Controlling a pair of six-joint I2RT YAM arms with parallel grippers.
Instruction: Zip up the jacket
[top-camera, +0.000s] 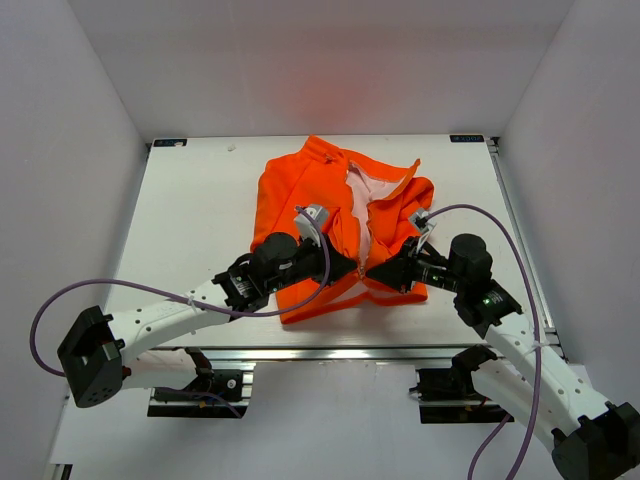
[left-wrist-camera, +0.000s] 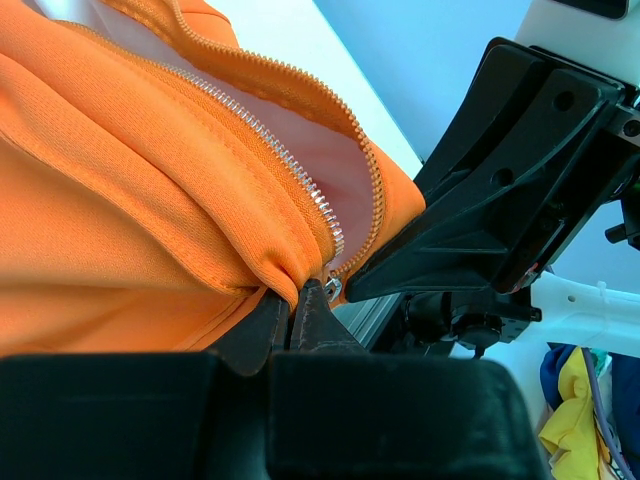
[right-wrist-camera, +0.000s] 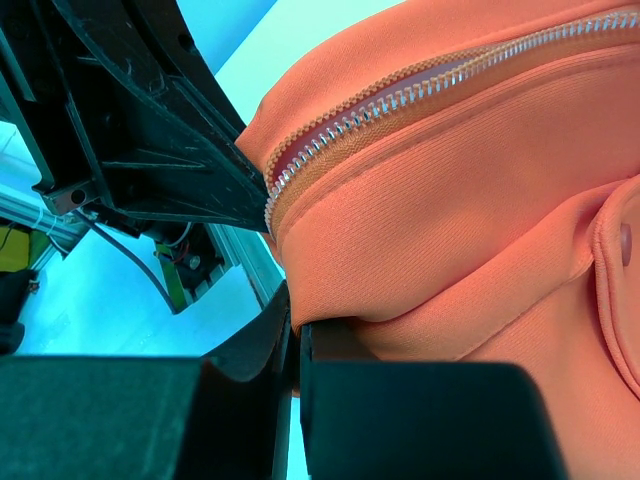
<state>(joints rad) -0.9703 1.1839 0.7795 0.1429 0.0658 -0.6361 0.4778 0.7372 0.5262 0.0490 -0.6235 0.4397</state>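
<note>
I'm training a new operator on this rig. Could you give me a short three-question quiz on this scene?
1. True or false: the zipper of the jacket is fully closed.
2. Where do the left fingers and right fingers pinch the jacket? A) collar B) bottom hem by the zipper C) sleeve
3. Fill in: between the zipper's halves shows the pale ___.
Key: 1 false; 2 B; 3 lining.

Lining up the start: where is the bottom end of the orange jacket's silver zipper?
Top view, centre: at the orange fabric jacket's near hem, between the left gripper and right gripper.
</note>
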